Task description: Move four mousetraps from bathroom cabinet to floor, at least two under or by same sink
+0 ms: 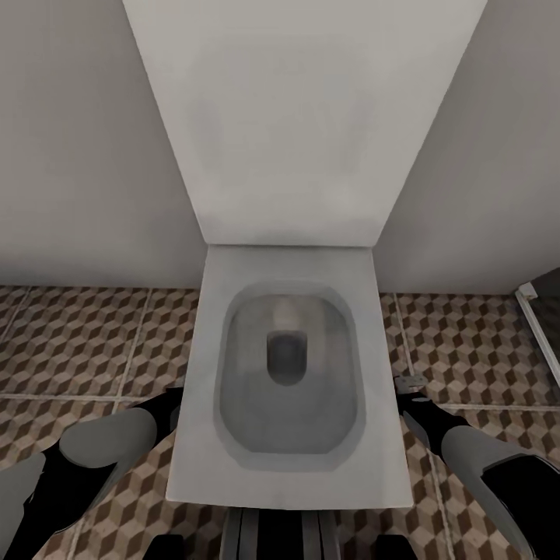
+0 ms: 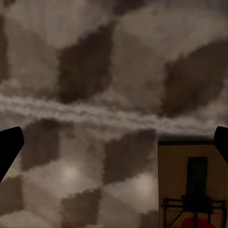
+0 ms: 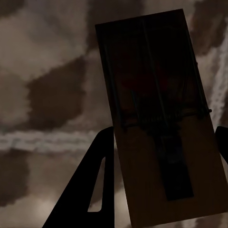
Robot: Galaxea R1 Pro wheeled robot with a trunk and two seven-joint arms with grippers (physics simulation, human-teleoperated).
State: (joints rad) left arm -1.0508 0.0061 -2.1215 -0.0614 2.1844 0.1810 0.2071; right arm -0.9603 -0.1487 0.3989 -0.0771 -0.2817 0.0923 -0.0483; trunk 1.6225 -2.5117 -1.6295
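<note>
Toilet smooth white ceramic; floor matt patterned tile; mousetrap wood, metal wire

We have the white toilet in the middle between our arms, blocking the way forward. On both sides the tiled bathroom floor lies open up to the grey wall.

This is a bathroom. A white toilet with its lid raised is sitting against a plain pale wall, and cube-patterned brown, beige and white floor tiles with pale grout lines are spreading out on both sides of it.
</note>
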